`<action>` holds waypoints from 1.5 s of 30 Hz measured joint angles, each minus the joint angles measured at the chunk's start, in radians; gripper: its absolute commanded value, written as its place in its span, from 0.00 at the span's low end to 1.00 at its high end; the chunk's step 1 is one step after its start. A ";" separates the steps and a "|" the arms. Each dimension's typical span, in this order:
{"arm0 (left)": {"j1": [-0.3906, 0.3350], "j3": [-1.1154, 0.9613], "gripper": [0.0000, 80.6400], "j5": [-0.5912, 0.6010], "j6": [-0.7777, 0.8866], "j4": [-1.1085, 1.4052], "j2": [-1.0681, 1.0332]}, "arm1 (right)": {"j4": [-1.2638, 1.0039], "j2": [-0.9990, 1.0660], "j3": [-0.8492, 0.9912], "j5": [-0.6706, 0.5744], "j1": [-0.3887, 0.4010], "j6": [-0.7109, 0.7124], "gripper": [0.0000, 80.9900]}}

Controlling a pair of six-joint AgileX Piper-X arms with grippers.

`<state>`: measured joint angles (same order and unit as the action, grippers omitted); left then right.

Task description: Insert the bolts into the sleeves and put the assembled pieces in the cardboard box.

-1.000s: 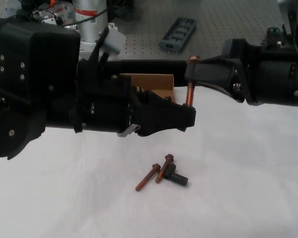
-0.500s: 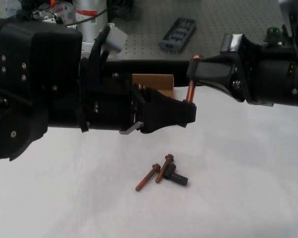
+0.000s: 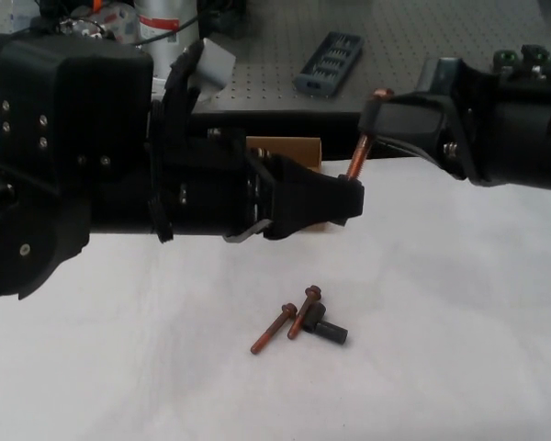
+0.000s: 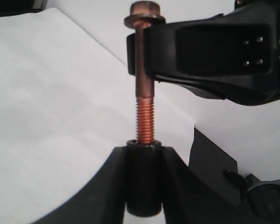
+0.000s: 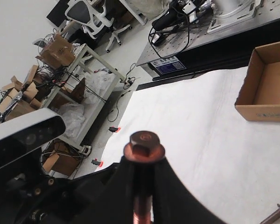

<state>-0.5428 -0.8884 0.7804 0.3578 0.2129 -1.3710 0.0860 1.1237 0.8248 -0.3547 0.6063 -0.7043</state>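
bolt (image 4: pixel 144 119) tip at sleeve (image 4: pixel 143 182) rim, cloth (image 4: pixel 46 116) below

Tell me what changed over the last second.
The right gripper, shut on the bolt, drew rightward and slightly up, tilting the bolt from upright; its tip stays at the sleeve in the left gripper, which shifted slightly. Nothing was released. The two loose bolts and two loose sleeves on the cloth stayed put.

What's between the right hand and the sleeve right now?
In the left wrist view, only the bolt's lower shank, partly threaded, spans the gap from the right hand to the sleeve's mouth.
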 measured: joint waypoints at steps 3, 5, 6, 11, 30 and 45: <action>-0.003 0.000 0.01 0.000 0.000 0.000 0.001 | 0.008 0.000 0.000 -0.014 0.000 0.011 0.03; -0.003 0.000 0.01 0.000 0.014 0.000 0.001 | 0.009 0.000 0.000 -0.019 0.000 0.017 0.03; -0.003 0.000 0.01 0.000 0.022 0.004 0.001 | 0.009 0.000 0.000 -0.022 0.000 0.018 0.03; -0.005 0.000 0.01 0.000 0.068 0.071 0.001 | 0.009 0.000 0.000 -0.050 0.000 0.018 0.03; -0.005 0.006 0.01 0.001 0.086 0.129 0.001 | 0.026 -0.005 0.000 -0.189 -0.003 0.117 0.55; 0.006 0.003 0.01 -0.058 0.086 0.208 -0.001 | 0.097 -0.017 0.002 -0.264 0.000 0.114 0.55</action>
<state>-0.5372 -0.8851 0.7220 0.4443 0.4212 -1.3721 0.1833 1.1072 0.8271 -0.6188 0.6061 -0.5901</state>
